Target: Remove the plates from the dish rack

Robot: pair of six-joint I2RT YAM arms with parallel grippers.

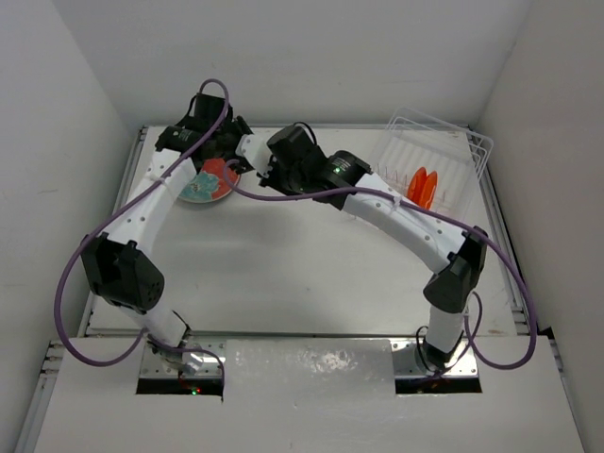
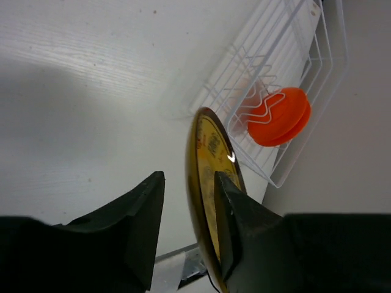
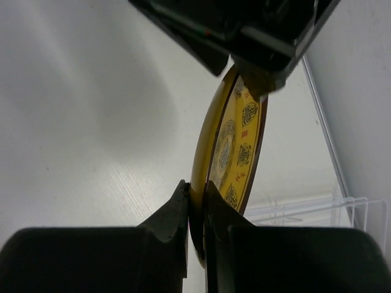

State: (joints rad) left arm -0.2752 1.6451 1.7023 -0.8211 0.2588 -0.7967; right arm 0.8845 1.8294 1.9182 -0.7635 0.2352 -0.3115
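White walls enclose a white table on three sides. All clock directions below refer to the top view, with 12 o'clock at the far wall.

1. Dish rack: clear wire basket at the table's 1 o'clock corner. Two plain orange plates stand on edge among its prongs, on the rack's 7 o'clock side.

2. Unloaded stack: at 11 o'clock on the table, the red plate with teal flowers lies flat on the dark teal plate, whose rim shows at the stack's 7 o'clock edge. Both arms partly cover the stack.

3. Yellow-amber plate: held upright, on edge, above the table between the two grippers, just at 3 o'clock of the stack (the arms hide it from the top camera). Its decorated face carries dark round markings.

4. Right gripper: fingers pressed together on the lower rim of the yellow-amber plate, pinching it.

5. Left gripper: fingers straddle the opposite rim of the same plate. One finger lies against the decorated face; between the other finger and the plate's back a strip of table shows. This pair is not clamped on the plate yet.
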